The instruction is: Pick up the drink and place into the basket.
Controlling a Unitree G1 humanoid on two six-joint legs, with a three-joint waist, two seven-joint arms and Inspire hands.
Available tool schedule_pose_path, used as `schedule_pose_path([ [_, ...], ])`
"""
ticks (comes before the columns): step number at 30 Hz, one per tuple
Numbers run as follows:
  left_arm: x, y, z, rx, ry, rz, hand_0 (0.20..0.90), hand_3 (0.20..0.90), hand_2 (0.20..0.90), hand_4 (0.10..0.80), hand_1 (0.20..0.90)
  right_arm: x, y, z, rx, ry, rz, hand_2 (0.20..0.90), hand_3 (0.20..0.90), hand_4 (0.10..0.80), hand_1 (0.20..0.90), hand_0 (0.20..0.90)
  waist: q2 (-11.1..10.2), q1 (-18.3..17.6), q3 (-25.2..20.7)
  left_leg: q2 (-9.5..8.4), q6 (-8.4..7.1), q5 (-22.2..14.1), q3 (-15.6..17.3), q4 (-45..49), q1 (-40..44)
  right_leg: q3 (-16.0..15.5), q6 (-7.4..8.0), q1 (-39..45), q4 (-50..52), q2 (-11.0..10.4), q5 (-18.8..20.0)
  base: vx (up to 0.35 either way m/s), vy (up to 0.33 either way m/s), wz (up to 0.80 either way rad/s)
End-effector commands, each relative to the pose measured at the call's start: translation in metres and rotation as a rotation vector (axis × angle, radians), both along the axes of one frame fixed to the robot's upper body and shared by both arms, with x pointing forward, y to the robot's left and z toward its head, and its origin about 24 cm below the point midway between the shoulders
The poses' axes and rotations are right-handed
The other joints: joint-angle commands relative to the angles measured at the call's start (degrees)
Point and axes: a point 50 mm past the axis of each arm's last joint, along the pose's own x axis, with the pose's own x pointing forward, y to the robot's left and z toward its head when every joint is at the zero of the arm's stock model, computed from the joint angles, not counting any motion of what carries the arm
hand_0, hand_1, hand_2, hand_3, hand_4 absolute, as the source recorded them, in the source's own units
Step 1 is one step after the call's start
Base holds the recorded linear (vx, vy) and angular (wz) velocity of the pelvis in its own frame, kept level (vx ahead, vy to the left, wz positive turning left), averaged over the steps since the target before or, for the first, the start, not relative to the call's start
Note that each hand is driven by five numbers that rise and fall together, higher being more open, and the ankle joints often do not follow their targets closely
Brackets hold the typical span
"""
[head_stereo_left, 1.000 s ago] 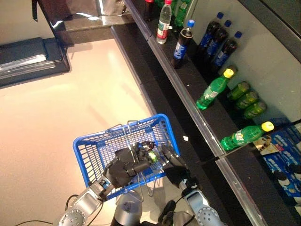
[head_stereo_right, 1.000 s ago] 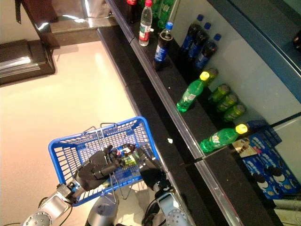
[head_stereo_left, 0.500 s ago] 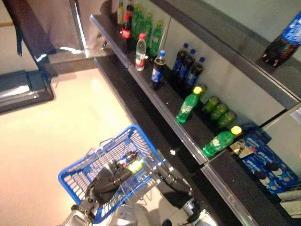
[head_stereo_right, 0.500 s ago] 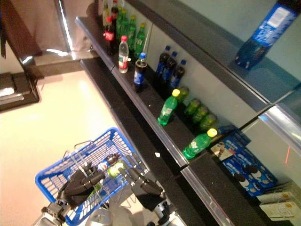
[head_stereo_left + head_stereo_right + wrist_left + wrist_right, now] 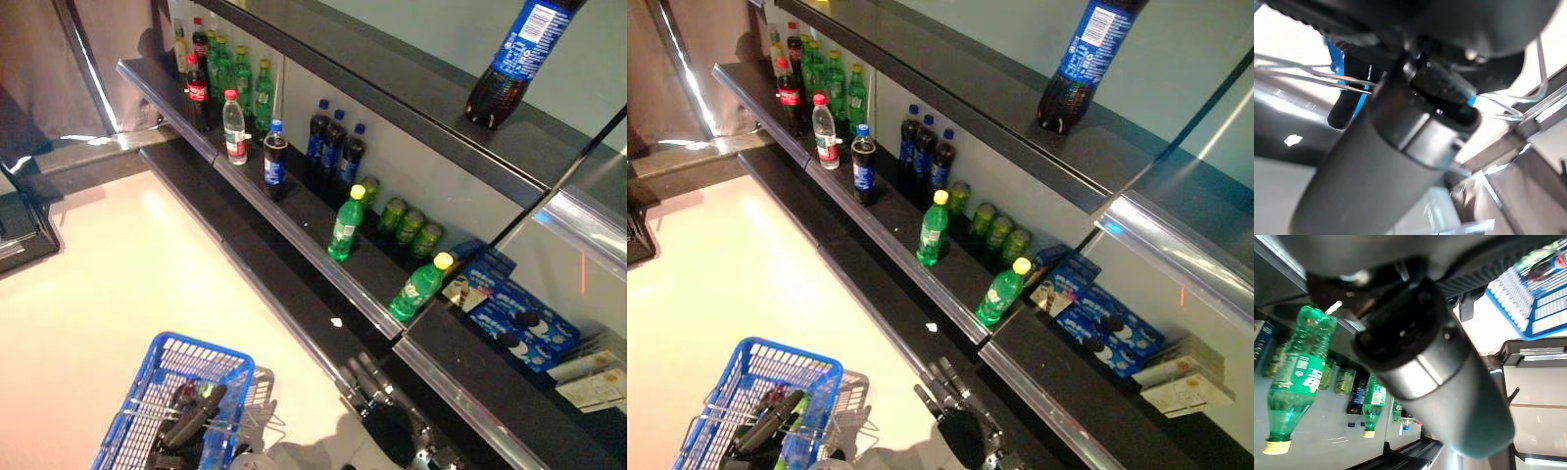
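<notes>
My head camera has swung up the shelves | left hand (image 5: 191, 423) is hooking the blue basket's (image 5: 217, 350) wire handle | drink (image 5: 204, 396) is lying lengthwise inside | right hand (image 5: 955, 401) is hanging spread beside it, nearer the green bottles (image 5: 419, 287).

A long dark metal shelf (image 5: 294, 211) runs along a pale wall. On it stand a clear water bottle with a red cap (image 5: 234, 128), four dark cola bottles with blue caps (image 5: 333, 152), and two green soda bottles with yellow caps (image 5: 345, 223). Blue biscuit boxes (image 5: 519, 323) sit farther along. A large blue-labelled cola bottle (image 5: 509, 59) stands on the upper shelf.
</notes>
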Motion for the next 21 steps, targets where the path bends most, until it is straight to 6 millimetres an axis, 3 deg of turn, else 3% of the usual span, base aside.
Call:
schedule_pose_path([
  [1, 0.045, 0.004, 0.040, 0.162, -0.290, -0.017, 0.300, 0.200, 0.300, 0.100, 0.300, 0.015, -0.022, 0.004, -0.166, -0.067, 0.021, 0.900, 0.900, 0.800, 0.900, 0.900, 3.46, -1.14, -2.30, 2.55, -0.38, 4.06, 6.25, 3.82, -4.50, 0.64, -0.23, -2.20, -0.09, -0.44, 3.14, -0.054, 0.069, 0.07],
  [4, 0.049, 0.001, 0.031, 0.173, -0.230, 0.042, 0.300, 0.200, 0.300, 0.100, 0.300, 0.010, -0.037, -0.011, -0.334, 0.053, -0.030, 0.900, 0.900, 0.800, 0.900, 0.900, 3.77, -1.88, -1.02, 1.12, -0.40, 3.86, 10.73, 6.56, -6.41, -1.19, -0.35, -2.11, 0.02, -1.12, 3.65, -0.006, 0.096, 0.25],
  [6, 0.052, -0.003, 0.022, 0.208, -0.153, 0.034, 0.300, 0.200, 0.300, 0.100, 0.300, 0.003, -0.047, -0.024, -0.464, 0.170, -0.075, 0.900, 0.900, 0.800, 0.900, 0.900, 3.26, -2.23, -0.37, -0.99, 0.36, 2.90, 14.64, 8.50, -7.33, -2.94, 0.21, -1.31, -0.27, -2.15, 4.25, 0.137, 0.133, 0.80],
  [8, 0.046, -0.005, 0.013, 0.231, -0.091, 0.034, 0.300, 0.200, 0.300, 0.100, 0.300, -0.001, -0.048, -0.035, -0.497, 0.268, -0.103, 0.900, 0.900, 0.800, 0.900, 0.900, 2.21, -1.79, -0.41, -2.67, 1.46, 1.01, 13.18, 9.70, -6.96, -2.42, 1.21, -0.80, -0.39, -3.73, 4.93, 0.187, 0.157, 0.64],
  [9, 0.046, -0.005, 0.013, 0.231, -0.092, 0.034, 0.300, 0.200, 0.300, 0.100, 0.300, -0.001, -0.048, -0.035, -0.497, 0.268, -0.103, 0.900, 0.900, 0.800, 0.900, 0.900, 2.21, -1.79, -0.36, -2.69, 1.48, 0.98, 13.18, 9.73, -6.94, -2.41, 1.23, -0.76, -0.38, -3.75, 4.92, 0.182, 0.182, 0.32],
  [10, 0.039, -0.007, 0.008, 0.243, -0.058, 0.040, 0.300, 0.200, 0.300, 0.100, 0.300, -0.007, -0.050, -0.042, -0.526, 0.316, -0.110, 0.900, 0.900, 0.800, 0.900, 0.900, 1.94, -1.58, -0.75, -4.08, 2.73, -0.11, 12.58, 9.44, -6.44, -1.30, 2.08, -0.65, 0.27, -4.80, 4.92, 0.168, 0.192, 0.24],
  [12, 0.035, -0.007, 0.004, 0.252, -0.013, 0.036, 0.300, 0.200, 0.300, 0.100, 0.300, -0.014, -0.052, -0.050, -0.575, 0.383, -0.119, 0.900, 0.900, 0.800, 0.900, 0.900, 1.70, -1.47, -1.10, -4.99, 4.37, -1.37, 13.79, 9.83, -6.00, -0.41, 3.23, -0.64, 2.55, -6.54, 4.16, 0.197, 0.251, 0.07],
  [14, 0.033, -0.004, -0.001, 0.268, 0.038, 0.023, 0.300, 0.200, 0.300, 0.100, 0.300, -0.016, -0.052, -0.058, -0.597, 0.447, -0.147, 0.900, 0.900, 0.800, 0.900, 0.900, 1.77, -1.30, -0.87, -6.77, 6.57, -2.59, 12.67, 10.32, -6.39, 1.23, 4.38, -2.96, 9.44, -9.21, 6.61, 0.151, 0.256, 0.01],
  [16, 0.036, 0.000, -0.004, 0.278, 0.069, -0.015, 0.300, 0.200, 0.300, 0.100, 0.300, -0.016, -0.054, -0.062, -0.607, 0.484, -0.165, 0.900, 0.900, 0.800, 0.900, 0.900, 2.57, -2.02, -0.34, -7.83, 8.21, -3.07, 11.12, 10.23, -6.38, 4.49, 4.13, -6.99, 17.27, -9.92, 9.77, 0.161, 0.293, 0.16],
  [17, 0.037, 0.000, -0.007, 0.276, 0.099, -0.027, 0.300, 0.200, 0.300, 0.100, 0.300, -0.017, -0.056, -0.063, -0.622, 0.507, -0.181, 0.900, 0.900, 0.800, 0.900, 0.900, 3.01, -2.53, -0.07, -8.27, 8.84, -3.28, 10.08, 10.00, -6.21, 5.88, 3.74, -8.92, 19.76, -9.57, 10.75, 0.179, 0.319, 0.27],
  [18, 0.037, 0.000, -0.010, 0.274, 0.111, -0.042, 0.300, 0.200, 0.300, 0.100, 0.300, -0.019, -0.061, -0.065, -0.619, 0.520, -0.206, 0.900, 0.900, 0.800, 0.900, 0.900, 4.13, -3.63, 0.04, -8.42, 9.61, -2.94, 8.55, 8.97, -5.76, 9.84, 2.79, -11.42, 24.89, -6.57, 10.67, 0.207, 0.316, 0.40],
  [19, 0.039, -0.002, -0.013, 0.268, 0.117, -0.058, 0.300, 0.200, 0.300, 0.100, 0.300, -0.020, -0.064, -0.066, -0.611, 0.529, -0.232, 0.900, 0.900, 0.800, 0.900, 0.900, 4.42, -4.51, 0.03, -9.07, 10.12, -2.81, 7.13, 8.35, -5.52, 11.72, 2.03, -12.56, 25.60, -3.23, 9.37, 0.217, 0.266, 0.48],
  [20, 0.042, -0.005, -0.015, 0.257, 0.121, -0.082, 0.300, 0.200, 0.300, 0.100, 0.300, -0.021, -0.068, -0.067, -0.606, 0.538, -0.258, 0.900, 0.900, 0.800, 0.900, 0.900, 3.97, -5.87, -0.36, -10.80, 10.76, -2.74, 4.49, 8.09, -5.60, 13.97, 1.01, -12.80, 24.15, 2.27, 6.81, 0.249, 0.204, 0.73],
  [21, 0.044, -0.007, -0.017, 0.248, 0.125, -0.087, 0.300, 0.200, 0.300, 0.100, 0.300, -0.023, -0.069, -0.067, -0.607, 0.539, -0.260, 0.900, 0.900, 0.800, 0.900, 0.900, 3.58, -6.64, -0.82, -11.90, 11.05, -2.79, 3.10, 8.06, -5.66, 14.84, 0.37, -12.79, 22.67, 4.51, 5.71, 0.322, 0.175, 1.20],
])
